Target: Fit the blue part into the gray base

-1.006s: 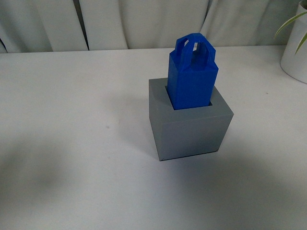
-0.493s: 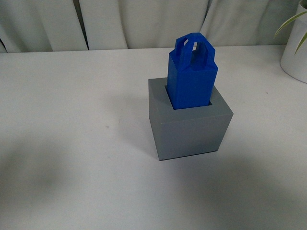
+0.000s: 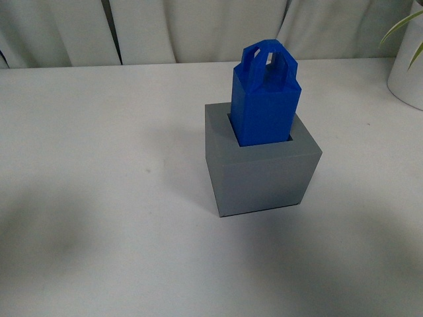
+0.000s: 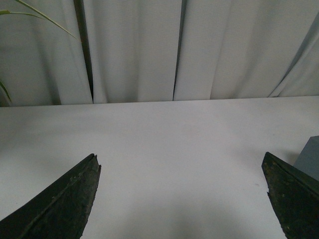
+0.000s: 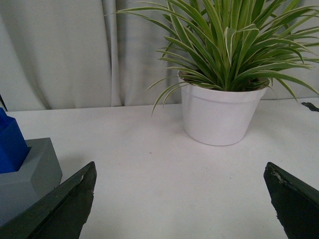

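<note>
Front view: blue part [image 3: 266, 102] stands upright in the recess of the gray base [image 3: 261, 173], mid-bench [image 3: 99, 165], with most of its body and loop handle above the rim. Against the frames a second and half a second ago, part and base sit a touch higher in the picture while their relation to each other is unchanged; we read that as a slight camera shift, not a further push. Neither arm shows here. Left wrist view: our left end effector [image 4: 182, 196] is spread wide, empty, over bare bench. Right wrist view: our right end effector [image 5: 182, 199] is equally wide, empty, beside the base, a potted plant [image 5: 224, 94] beyond. We judge the insertion made and released; seating depth unclear.
</note>
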Available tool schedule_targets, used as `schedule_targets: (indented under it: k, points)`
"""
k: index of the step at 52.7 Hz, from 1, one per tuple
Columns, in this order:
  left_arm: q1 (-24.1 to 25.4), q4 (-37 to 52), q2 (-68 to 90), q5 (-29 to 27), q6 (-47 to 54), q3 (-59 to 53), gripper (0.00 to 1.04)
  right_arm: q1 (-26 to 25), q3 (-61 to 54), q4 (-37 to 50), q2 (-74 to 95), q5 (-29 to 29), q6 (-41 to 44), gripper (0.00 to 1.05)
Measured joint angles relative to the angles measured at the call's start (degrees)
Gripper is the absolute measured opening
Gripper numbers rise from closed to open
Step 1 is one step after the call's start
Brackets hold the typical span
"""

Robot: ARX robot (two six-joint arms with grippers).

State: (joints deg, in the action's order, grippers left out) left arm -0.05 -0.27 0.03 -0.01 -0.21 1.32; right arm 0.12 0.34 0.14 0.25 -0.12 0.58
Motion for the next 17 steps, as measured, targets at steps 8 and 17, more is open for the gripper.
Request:
schedule_targets:
  k: [8, 17]
  points:
    - [0.00, 0.00, 0.00, 0.02, 0.00, 0.00, 0.99, 0.00, 0.00, 0.00, 0.00, 0.00, 0.02, 0.97]
    - [0.00, 0.00, 0.00, 0.02, 0.00, 0.00, 0.99, 0.00, 0.00, 0.00, 0.00, 0.00, 0.02, 0.97]
